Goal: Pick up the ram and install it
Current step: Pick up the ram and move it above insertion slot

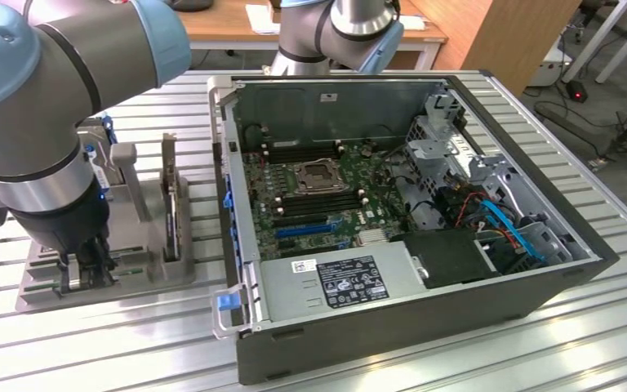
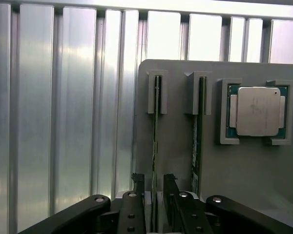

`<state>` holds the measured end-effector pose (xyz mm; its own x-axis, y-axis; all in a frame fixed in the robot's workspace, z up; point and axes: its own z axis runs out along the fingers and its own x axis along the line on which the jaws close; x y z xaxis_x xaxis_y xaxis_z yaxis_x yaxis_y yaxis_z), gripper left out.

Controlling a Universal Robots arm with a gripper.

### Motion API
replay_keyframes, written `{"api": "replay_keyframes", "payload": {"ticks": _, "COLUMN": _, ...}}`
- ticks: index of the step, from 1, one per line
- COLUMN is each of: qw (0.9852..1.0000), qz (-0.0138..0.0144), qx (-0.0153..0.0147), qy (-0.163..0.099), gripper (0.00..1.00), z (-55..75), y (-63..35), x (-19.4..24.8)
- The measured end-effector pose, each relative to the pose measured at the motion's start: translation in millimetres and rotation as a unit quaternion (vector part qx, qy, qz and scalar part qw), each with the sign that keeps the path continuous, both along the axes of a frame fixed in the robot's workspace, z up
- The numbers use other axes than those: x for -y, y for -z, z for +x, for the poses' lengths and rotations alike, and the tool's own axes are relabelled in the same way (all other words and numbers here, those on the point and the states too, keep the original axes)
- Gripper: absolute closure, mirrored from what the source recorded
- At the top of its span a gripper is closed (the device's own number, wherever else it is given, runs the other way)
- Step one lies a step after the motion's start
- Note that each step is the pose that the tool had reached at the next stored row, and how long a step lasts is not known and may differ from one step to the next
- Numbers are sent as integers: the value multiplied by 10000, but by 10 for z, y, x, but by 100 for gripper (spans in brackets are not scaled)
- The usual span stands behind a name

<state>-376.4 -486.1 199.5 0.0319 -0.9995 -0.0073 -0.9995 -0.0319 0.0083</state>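
Hovering low over the parts fixture [image 1: 172, 265] at the exterior view's left: gripper [image 1: 85, 276] points straight down, jaws spread, nothing clamped. Wrist view has the two fingers [image 2: 138, 187] astride the ram [image 2: 156, 141], one on each side of the stick; can't tell if either pad touches it. The ram stands on edge in its grey slot holder [image 2: 150, 92] on the fixture, not lifted. A second stick [image 2: 197, 141] sits on edge in the neighbouring holder, and a CPU [image 2: 257, 111] lies flat in a corner nest beside that. A taller card [image 1: 169, 200] stands upright in the fixture between the arm [image 1: 42, 98] and the PC case [image 1: 401, 335]. Case lies on its side, open, motherboard [image 1: 341, 204] facing up, socket [image 1: 322, 175] mid-board, PSU [image 1: 335, 282] at the near end, blue cables [image 1: 509, 229] toward the exterior view's right. Surface: ribbed aluminium-profile table [image 1: 586, 327], bright reflections, fixture and case both resting on it, just beside each other. Room behind: wooden desk [image 1: 226, 28], wood panel [image 1: 515, 33], grey floor with loose cables [image 1: 624, 122] and a small red light [image 1: 578, 95]
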Motion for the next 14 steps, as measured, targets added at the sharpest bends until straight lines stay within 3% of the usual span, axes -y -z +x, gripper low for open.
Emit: {"api": "replay_keyframes", "payload": {"ticks": 14, "qw": 10000, "qz": 1, "qx": 2, "qy": -1, "gripper": 71, "z": 1, "y": 26, "x": -17}}
